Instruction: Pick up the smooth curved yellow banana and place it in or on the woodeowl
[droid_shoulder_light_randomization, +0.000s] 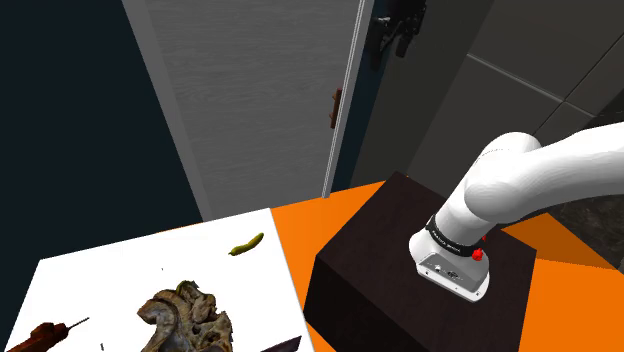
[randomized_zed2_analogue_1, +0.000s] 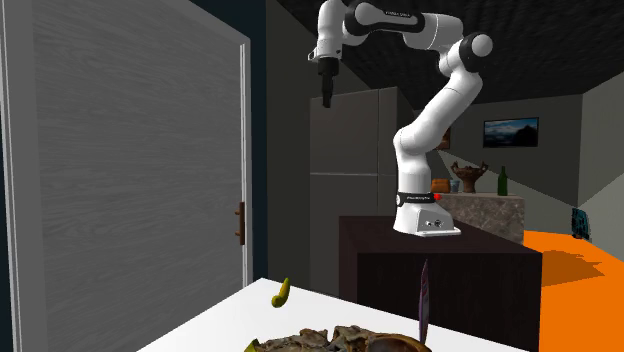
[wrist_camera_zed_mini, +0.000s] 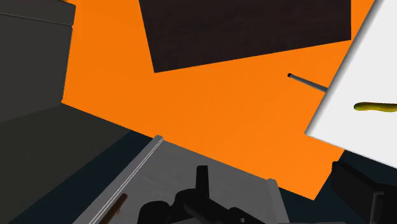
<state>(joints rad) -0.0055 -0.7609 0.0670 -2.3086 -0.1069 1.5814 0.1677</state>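
One banana (randomized_zed2_analogue_1: 283, 291) lies on the table (randomized_zed2_analogue_1: 238, 316), well below the hand (randomized_zed2_analogue_1: 327, 100)

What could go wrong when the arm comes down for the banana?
1. The gripper hangs high near the grey door; descending carelessly, it might strike the door's edge.
2. The banana lies flat near the white table's edge, so a poor grip may push it onto the orange floor.
3. A dark pointed thing stands upright by the brown lumpy object; placing could hit it.
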